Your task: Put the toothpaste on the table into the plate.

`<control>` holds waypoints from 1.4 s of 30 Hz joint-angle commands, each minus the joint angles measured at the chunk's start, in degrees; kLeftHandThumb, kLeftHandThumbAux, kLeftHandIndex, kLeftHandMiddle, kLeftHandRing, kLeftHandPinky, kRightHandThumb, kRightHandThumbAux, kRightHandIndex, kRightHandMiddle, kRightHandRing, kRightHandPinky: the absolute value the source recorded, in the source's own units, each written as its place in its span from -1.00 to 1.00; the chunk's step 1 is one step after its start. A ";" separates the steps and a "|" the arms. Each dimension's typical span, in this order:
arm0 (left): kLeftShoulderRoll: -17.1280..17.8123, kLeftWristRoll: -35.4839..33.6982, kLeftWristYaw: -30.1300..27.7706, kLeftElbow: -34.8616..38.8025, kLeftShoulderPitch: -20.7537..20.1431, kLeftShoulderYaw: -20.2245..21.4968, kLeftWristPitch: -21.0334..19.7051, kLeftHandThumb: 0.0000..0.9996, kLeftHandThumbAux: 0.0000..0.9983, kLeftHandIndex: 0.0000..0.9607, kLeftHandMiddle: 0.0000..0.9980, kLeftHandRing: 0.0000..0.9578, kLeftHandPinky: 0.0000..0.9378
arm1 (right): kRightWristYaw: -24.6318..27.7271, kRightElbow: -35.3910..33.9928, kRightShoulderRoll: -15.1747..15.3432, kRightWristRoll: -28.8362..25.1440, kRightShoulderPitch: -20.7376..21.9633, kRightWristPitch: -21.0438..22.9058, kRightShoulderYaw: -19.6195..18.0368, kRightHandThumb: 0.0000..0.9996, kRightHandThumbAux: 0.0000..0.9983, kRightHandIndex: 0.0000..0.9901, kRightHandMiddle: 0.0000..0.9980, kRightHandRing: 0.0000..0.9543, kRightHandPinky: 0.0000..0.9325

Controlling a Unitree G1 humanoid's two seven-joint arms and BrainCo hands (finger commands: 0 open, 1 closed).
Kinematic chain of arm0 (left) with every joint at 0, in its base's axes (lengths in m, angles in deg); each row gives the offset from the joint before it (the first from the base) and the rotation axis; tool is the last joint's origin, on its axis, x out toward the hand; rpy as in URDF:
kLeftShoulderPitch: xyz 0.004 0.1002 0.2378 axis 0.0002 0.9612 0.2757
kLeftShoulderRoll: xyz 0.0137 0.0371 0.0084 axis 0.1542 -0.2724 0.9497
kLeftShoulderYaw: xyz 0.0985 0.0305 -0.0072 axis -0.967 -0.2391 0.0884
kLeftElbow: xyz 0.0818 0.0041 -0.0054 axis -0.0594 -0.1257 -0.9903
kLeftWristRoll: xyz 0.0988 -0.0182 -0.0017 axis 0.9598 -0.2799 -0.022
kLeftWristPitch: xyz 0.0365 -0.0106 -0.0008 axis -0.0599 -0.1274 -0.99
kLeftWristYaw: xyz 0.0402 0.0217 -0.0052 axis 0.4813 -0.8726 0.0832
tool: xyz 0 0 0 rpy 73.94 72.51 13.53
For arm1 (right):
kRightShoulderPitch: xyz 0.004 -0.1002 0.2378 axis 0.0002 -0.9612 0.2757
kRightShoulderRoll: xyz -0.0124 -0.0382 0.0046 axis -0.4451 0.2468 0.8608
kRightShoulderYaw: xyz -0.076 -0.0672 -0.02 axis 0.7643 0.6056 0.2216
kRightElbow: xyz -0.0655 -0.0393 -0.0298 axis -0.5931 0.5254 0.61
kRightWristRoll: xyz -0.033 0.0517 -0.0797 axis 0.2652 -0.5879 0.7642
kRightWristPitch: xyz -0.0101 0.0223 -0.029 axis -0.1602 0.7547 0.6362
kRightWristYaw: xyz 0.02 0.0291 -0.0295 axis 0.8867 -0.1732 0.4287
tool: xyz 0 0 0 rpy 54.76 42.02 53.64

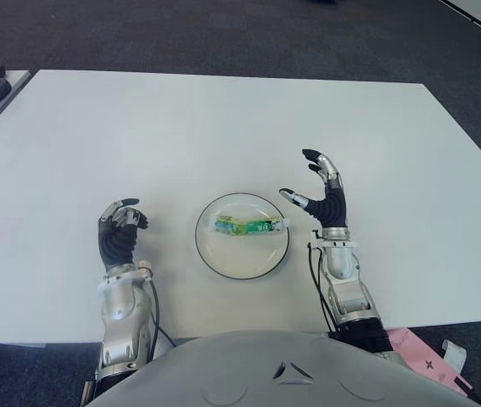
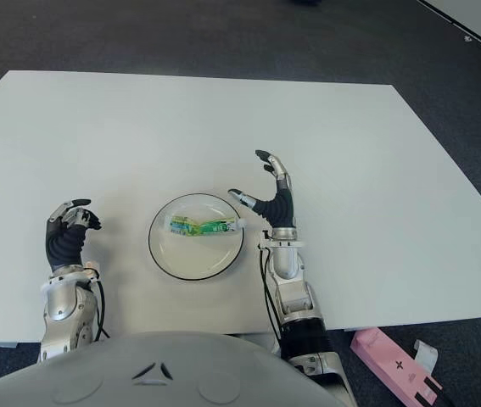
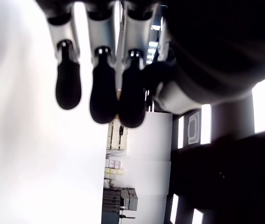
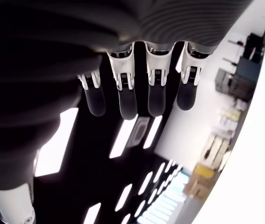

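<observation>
Right hand (image 1: 323,192) spread, empty, beside plate (image 1: 210,251) w/ toothpaste (image 1: 248,225); left hand (image 1: 120,222) prob. curled.

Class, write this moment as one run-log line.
toothpaste: in plate | right hand: open, beside plate | left hand: curled, empty

silver forearms, black ribbed wrists, black-tipped silver fingers (image 4: 125,95), black cables, grey torso.
</observation>
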 commanded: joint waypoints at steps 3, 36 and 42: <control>-1.29 -0.73 -0.56 -1.84 -1.01 -0.12 0.34 0.40 0.45 -0.09 0.40 0.38 0.28 | 2.26 2.51 -0.44 -4.66 -0.54 0.89 -2.50 -0.90 0.37 -0.53 -0.46 -0.48 -0.46; 0.66 -0.72 -4.24 -4.80 -1.54 -0.28 1.25 0.66 0.36 -0.09 -0.03 0.23 0.25 | -1.61 25.06 -1.16 -6.83 4.98 -4.77 -9.60 -0.97 0.99 -0.13 -0.11 -0.09 -0.06; 1.13 0.73 -4.38 -5.38 -1.66 -1.01 1.68 0.67 0.36 -0.11 -0.05 0.23 0.24 | -1.63 24.84 -1.43 -6.97 4.38 -4.86 -9.84 -0.95 1.00 -0.07 -0.07 -0.02 0.01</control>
